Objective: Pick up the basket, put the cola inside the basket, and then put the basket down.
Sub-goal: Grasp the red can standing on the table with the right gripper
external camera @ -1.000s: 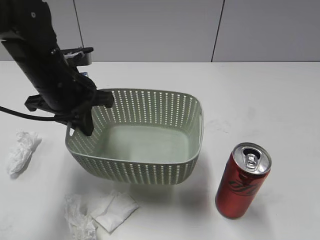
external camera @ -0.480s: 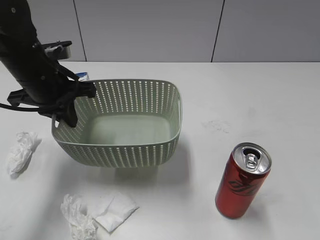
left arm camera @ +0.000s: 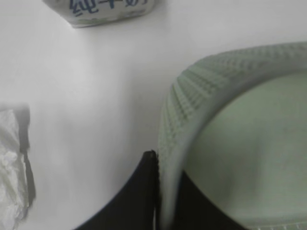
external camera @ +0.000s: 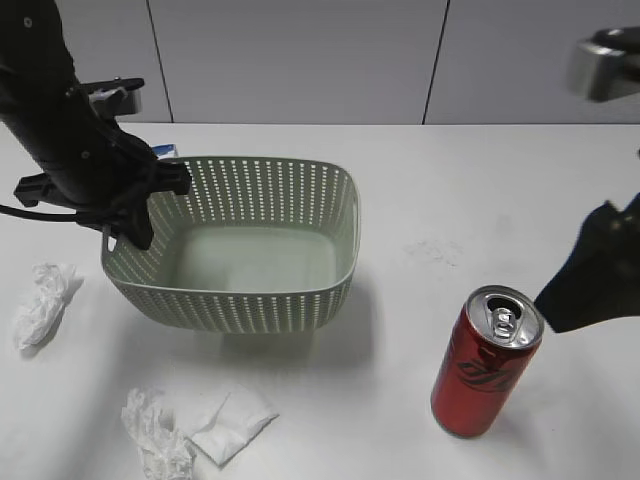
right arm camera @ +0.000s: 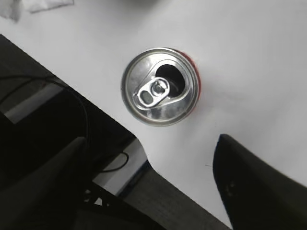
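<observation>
The pale green slotted basket (external camera: 235, 245) hangs a little above the white table at centre left. My left gripper (external camera: 135, 228) is shut on its left rim; the left wrist view shows the rim (left arm camera: 192, 110) pinched between my left gripper's black fingers (left arm camera: 165, 191). The red cola can (external camera: 487, 362) stands upright at the front right, and in the right wrist view its silver top (right arm camera: 159, 86) is seen from above. My right gripper (right arm camera: 153, 187) is open and empty above the can; one dark finger shows in the exterior view (external camera: 590, 275) to the right of the can.
A white-and-blue milk carton (left arm camera: 103, 10) lies behind the basket's left end. Crumpled white tissues lie at the left (external camera: 42, 302) and front left (external camera: 195, 425). The table's front edge (right arm camera: 158, 172) runs close to the can.
The basket and my left gripper moved left, then held nearly still. My right gripper has come into view from the right, above the can.
</observation>
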Robot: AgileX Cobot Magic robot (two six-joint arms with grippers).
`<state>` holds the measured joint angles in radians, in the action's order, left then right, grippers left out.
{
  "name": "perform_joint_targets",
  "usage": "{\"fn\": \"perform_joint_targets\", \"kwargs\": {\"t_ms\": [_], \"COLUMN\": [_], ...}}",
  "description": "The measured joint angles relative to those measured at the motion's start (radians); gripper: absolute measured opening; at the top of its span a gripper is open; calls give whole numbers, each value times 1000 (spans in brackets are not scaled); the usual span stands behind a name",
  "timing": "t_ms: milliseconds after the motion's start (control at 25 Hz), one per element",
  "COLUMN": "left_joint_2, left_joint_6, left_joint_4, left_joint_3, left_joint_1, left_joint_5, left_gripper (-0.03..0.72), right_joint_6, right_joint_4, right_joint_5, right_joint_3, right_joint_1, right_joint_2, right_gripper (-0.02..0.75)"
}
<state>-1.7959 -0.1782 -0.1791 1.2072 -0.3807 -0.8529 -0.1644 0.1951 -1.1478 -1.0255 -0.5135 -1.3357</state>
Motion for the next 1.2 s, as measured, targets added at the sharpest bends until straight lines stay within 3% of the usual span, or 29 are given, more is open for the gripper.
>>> {"fn": "perform_joint_targets", "kwargs": {"t_ms": [160, 320, 1200], "left_joint_2": [0, -4, -61], "left_joint_6": [0, 0, 0], "left_joint_4": [1, 2, -2], "left_joint_3": [0, 0, 0], "left_joint_1": [0, 0, 0], "left_joint_5": [7, 10, 5], "left_gripper": [-3, -3, -3], "right_joint_6": [150, 228, 306], "right_joint_4": [-49, -25, -56], "right_joint_5": [13, 39, 69], "right_joint_3": [-43, -49, -49], "right_joint_1": [-43, -44, -62], "right_joint_2": [-83, -117, -289], "right_gripper": [605, 605, 581]}}
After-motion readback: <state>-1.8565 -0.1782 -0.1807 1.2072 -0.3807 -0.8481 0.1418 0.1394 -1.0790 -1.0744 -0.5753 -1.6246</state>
